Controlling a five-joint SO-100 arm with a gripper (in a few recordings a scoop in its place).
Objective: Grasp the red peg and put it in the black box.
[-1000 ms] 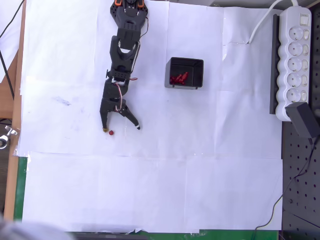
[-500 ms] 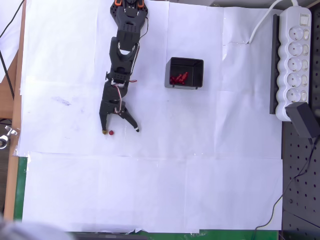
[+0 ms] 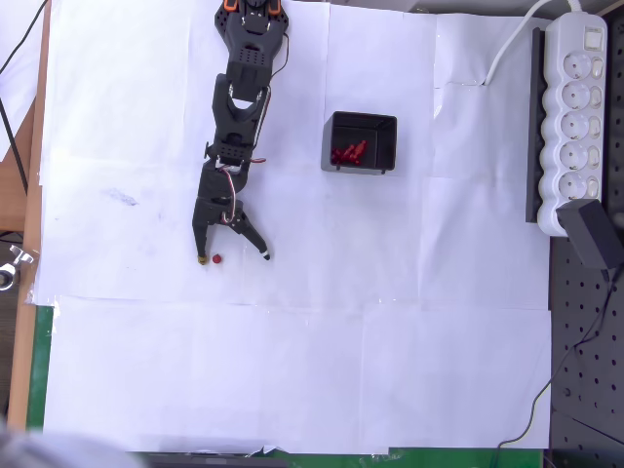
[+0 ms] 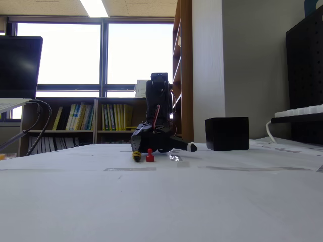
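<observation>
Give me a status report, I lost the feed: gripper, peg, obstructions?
Gripper open, low on the paper. Red peg upright between the fingertips, not gripped. Black box off to the right in the overhead view, path clear.

Black arm w/ orange base, red/white wires, one white & one yellow fingertip.

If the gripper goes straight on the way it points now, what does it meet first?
The gripper points down the overhead view, jaws open. The red peg lies between the tips, so probably that; beyond is only white paper.
</observation>
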